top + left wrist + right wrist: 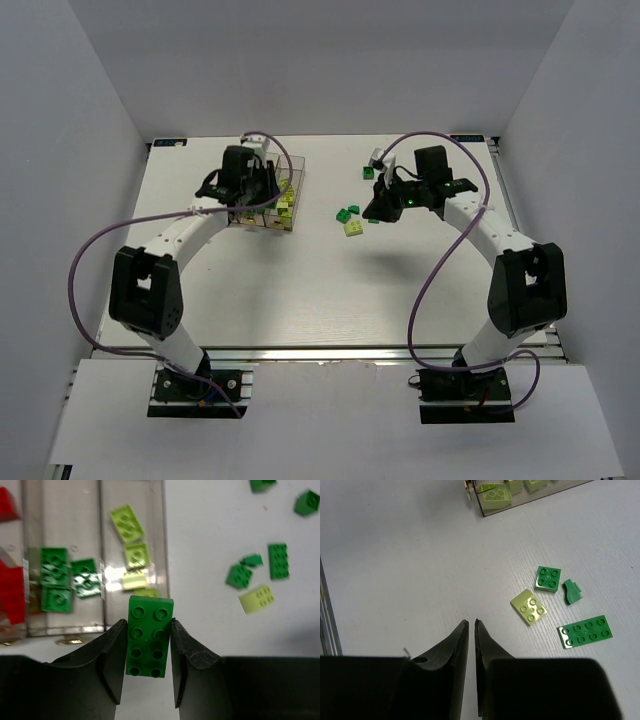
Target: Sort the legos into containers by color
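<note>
Brick [148, 635], dark green, eight studs, glossy hard plastic, clamped by its long sides in left gripper [148, 625], far end over near end of containers [163, 540], above pale yellow-green bin [150, 500]. Wrong lane by colour. Probably best to shift sideways over middle bin [75, 515] with the other dark greens, centre between the clear smoky walls, lower, then let go; walls thin and slick, easy to clip. Right gripper [471, 625] pinched almost together on nothing, over white table [395, 555]. Loose legos [548, 578] just beyond: flat plate [585, 631], pale square [529, 607], small curved piece [571, 591].
</note>
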